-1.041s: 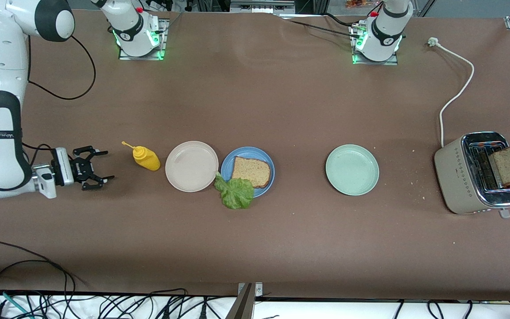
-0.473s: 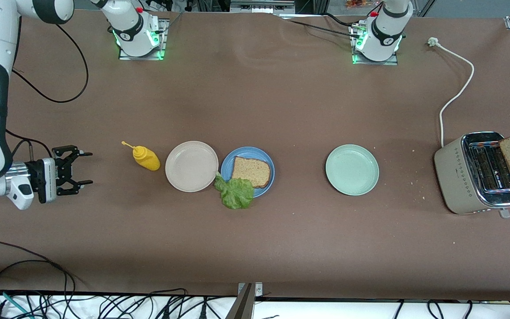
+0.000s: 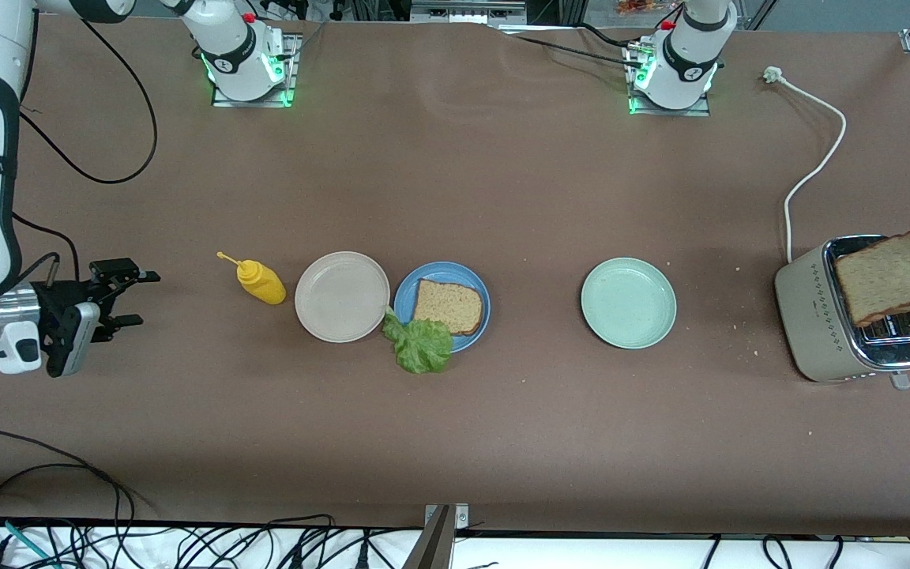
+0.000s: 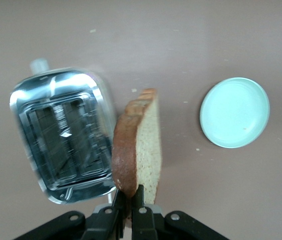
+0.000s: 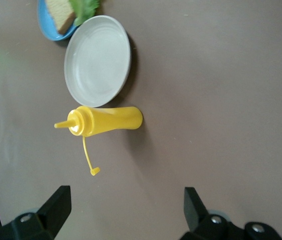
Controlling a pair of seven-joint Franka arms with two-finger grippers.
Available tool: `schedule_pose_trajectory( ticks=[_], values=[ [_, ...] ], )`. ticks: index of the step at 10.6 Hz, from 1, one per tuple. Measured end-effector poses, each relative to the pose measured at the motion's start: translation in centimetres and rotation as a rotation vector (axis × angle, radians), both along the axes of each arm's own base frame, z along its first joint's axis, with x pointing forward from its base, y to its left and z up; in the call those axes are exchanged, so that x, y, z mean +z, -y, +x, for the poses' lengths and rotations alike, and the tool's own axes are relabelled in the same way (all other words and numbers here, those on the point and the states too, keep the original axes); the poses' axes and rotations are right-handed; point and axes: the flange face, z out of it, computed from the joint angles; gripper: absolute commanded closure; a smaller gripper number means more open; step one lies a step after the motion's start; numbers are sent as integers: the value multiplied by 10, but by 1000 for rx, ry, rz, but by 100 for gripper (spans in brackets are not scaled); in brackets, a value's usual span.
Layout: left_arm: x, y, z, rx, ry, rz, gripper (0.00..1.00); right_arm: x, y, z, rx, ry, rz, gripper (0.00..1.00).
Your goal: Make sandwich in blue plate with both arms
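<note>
**Kid:** Where is the bread?

**Dad:** The left gripper [image 4: 128, 206] pinches one bread slice [image 3: 889, 277] by its edge, over the toaster [image 3: 817, 316] at the frame's right edge. The blue plate [image 3: 479, 286] sits mid-frame with another slice [image 3: 445, 306] and the lettuce [image 3: 419, 344].

**Kid:** Anything in the way?

**Dad:** Only the green plate [image 3: 628, 303]. The right gripper [image 3: 117, 296] waits at the frame's left edge, fingers spread.

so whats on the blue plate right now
One bread slice lies on the blue plate. A lettuce leaf overlaps its rim, partly on the table. Whatever is under the bread is hidden.
</note>
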Motion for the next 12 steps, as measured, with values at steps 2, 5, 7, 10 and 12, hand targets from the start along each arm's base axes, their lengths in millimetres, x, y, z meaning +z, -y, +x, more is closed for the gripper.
schedule_pose_trajectory(
  ticks=[2, 5, 7, 10, 12],
  values=[
    [-9, 73, 16, -69, -15, -30, 100, 54, -10, -6, -111, -29, -159, 0],
    [-50, 137, 33, -59, -80, -176, 100, 121, -40, -35, -290, -132, -370, 0],
    [-100, 157, 47, -29, -149, -365, 100, 153, -67, -52, -461, -169, -496, 0],
    [-149, 230, 62, -12, -192, -460, 100, 151, -98, -88, -691, -156, -627, 0],
    [-149, 309, 61, 56, -206, -521, 100, 139, -90, -118, -764, -84, -596, 0]
  ],
)
